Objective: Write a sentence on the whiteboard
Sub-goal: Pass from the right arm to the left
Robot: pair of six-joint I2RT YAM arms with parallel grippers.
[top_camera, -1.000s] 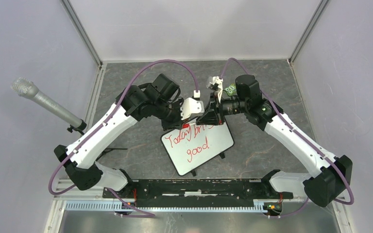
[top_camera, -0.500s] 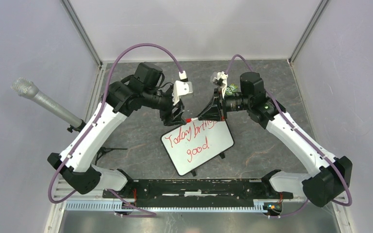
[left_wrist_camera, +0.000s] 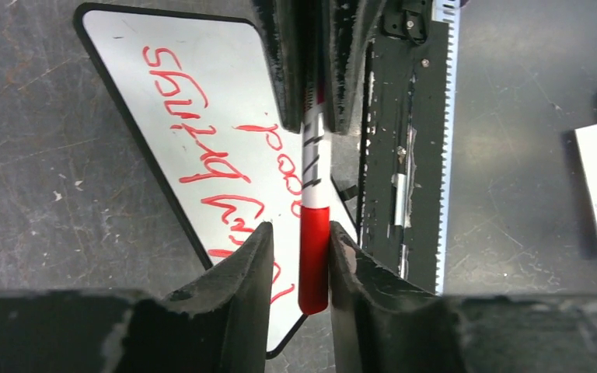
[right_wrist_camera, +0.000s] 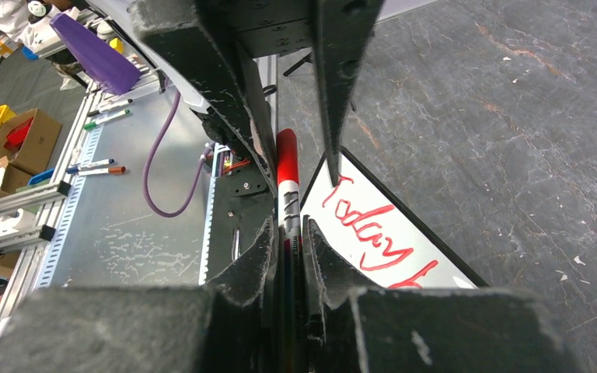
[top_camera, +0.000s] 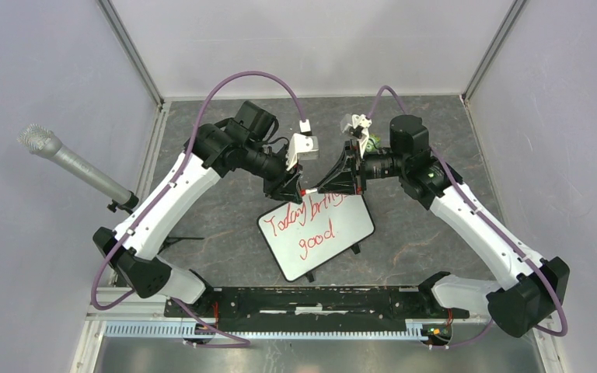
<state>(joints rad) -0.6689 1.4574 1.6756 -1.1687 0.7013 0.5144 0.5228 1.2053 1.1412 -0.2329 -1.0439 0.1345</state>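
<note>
Whiteboard (top_camera: 355,224), bearing the red sentence (top_camera: 311,221), lies at table centre. Over its 12 o'clock edge hangs a marker (top_camera: 308,191): the right gripper (top_camera: 328,187), at 3 o'clock, clamps the barrel. The left gripper (top_camera: 295,190), at 9 o'clock, straddles the red cap (left_wrist_camera: 314,264) unclenched.

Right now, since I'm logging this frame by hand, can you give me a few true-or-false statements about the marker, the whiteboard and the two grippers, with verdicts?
1. The whiteboard carries the sentence in red. True.
2. The right gripper is clamped on the marker. True.
3. The marker lies flat on the whiteboard. False: it is held up off it, between the two grippers.
4. The left gripper is well away from the marker. False: its fingers flank the marker's red end.
5. The microphone stands at the right side. False: it is at the left.
</note>
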